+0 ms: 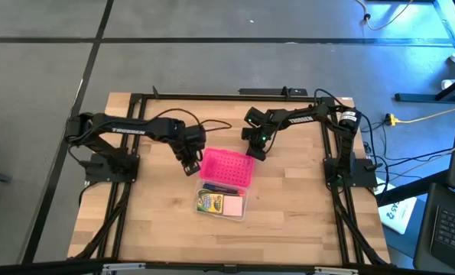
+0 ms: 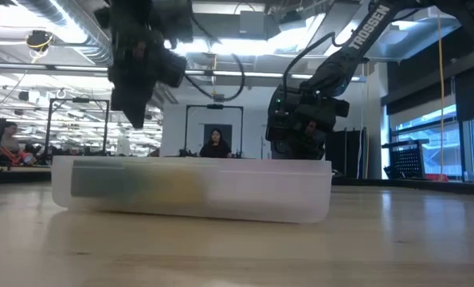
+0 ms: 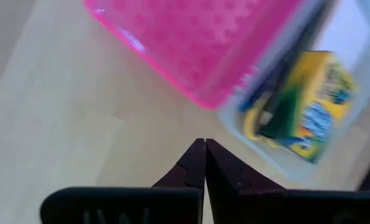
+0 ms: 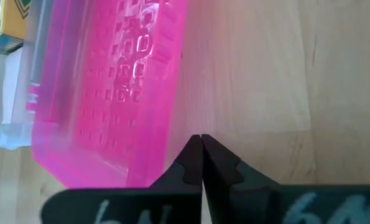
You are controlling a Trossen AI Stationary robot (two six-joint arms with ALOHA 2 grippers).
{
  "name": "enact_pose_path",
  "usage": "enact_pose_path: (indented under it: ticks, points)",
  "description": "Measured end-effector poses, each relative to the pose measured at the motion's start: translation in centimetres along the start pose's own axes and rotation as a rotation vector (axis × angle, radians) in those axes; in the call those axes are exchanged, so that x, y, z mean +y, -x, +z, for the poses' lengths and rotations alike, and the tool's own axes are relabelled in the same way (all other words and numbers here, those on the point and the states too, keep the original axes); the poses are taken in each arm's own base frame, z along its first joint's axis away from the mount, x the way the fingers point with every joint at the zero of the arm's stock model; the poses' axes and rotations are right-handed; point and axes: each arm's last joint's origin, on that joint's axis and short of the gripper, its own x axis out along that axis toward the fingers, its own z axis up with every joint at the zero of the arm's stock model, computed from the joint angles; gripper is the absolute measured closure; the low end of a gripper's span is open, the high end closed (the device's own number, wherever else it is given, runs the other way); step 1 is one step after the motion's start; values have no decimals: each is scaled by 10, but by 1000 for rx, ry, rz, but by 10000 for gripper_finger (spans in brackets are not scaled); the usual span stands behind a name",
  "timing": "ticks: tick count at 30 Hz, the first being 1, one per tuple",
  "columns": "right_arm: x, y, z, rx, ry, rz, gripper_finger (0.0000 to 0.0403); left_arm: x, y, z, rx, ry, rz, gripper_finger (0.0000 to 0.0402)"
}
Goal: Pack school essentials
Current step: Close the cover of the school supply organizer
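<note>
Both arms reach in toward the middle of the wooden table (image 1: 151, 221), tips angled down. The left gripper (image 1: 190, 166) hangs just beside one end of the pink dotted lid (image 1: 227, 167), fingers pressed together and empty. The right gripper (image 1: 255, 150) hangs at the lid's other end, likewise closed on nothing. The lid lies open behind the clear plastic box (image 1: 246, 205), which holds the crayon box (image 1: 209, 202), pale pink pad (image 1: 232, 206) and pens (image 1: 221, 189).

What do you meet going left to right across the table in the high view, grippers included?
Left gripper, shut, at the lid's left corner → pink dotted lid, lying open behind the clear box that holds the crayon box → right gripper, shut, at the lid's right corner.
</note>
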Motion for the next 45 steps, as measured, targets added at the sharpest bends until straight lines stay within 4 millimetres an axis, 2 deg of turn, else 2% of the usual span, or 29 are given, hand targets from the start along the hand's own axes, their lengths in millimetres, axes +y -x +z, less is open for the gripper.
enact_pose_path:
  ticks: [8, 20, 26, 32, 45]
  points:
    - [0, 0, 0, 0, 4, -1, 402, -23, -1, -13, 12, 73, -17, 394]
    - [0, 0, 0, -1, 27, -2, 402, -34, -5, -20, 36, 302, -10, 307]
    - [0, 0, 0, -1, 27, -2, 402, -46, -18, -25, 13, 381, 55, 307]
    - [0, 0, 0, 4, 20, -1, 402, -60, -40, -29, 32, 345, 79, 307]
    - [0, 0, -1, 6, 19, -2, 402, -63, -65, -27, 32, 321, 146, 307]
